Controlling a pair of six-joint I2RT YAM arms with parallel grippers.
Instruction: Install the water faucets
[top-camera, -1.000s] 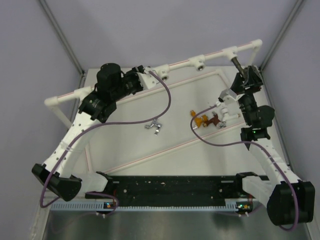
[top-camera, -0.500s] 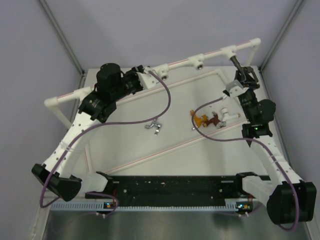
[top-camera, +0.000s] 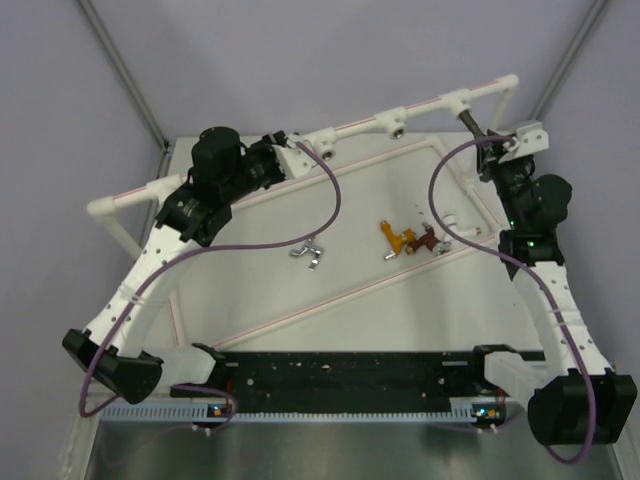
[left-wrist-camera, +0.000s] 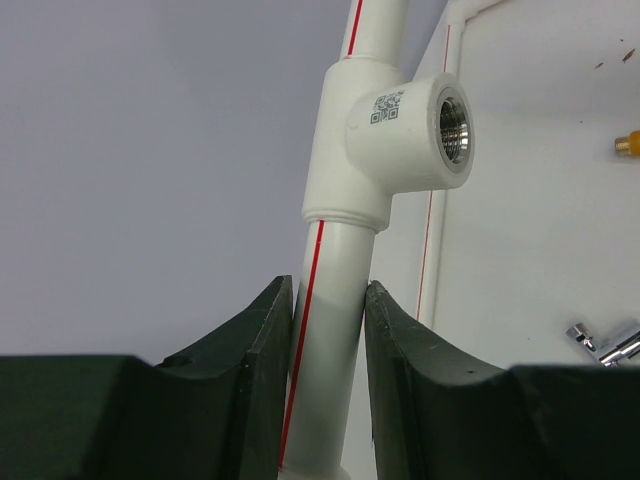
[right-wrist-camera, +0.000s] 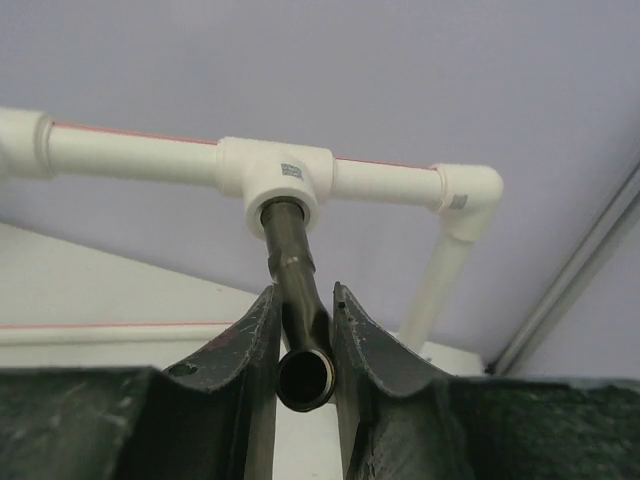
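The dark grey faucet (top-camera: 471, 121) sticks out of the rightmost socket (top-camera: 459, 100) of the white pipe frame. My right gripper (top-camera: 487, 143) is shut on its spout, seen end-on in the right wrist view (right-wrist-camera: 297, 285) between the fingers (right-wrist-camera: 250, 345). My left gripper (top-camera: 298, 157) is shut on the white pipe (left-wrist-camera: 325, 330) just below an open threaded socket (left-wrist-camera: 432, 125). The silver faucet (top-camera: 308, 253), the orange-gold faucet (top-camera: 394, 238) and the reddish-brown faucet (top-camera: 428, 241) lie loose on the table. A small white piece (top-camera: 450, 217), maybe the white faucet, lies beside them.
The pipe frame (top-camera: 360, 127) runs along the back with another open socket (top-camera: 397, 126) and a corner elbow (right-wrist-camera: 466, 198). Purple cables loop over the table (top-camera: 250, 290). Grey walls close in on both sides. A black rail (top-camera: 340, 372) lies at the near edge.
My right wrist has rolled around the dark grey faucet while gripping it, its white camera mount swinging from the left side to the upper right. The left arm has not moved.
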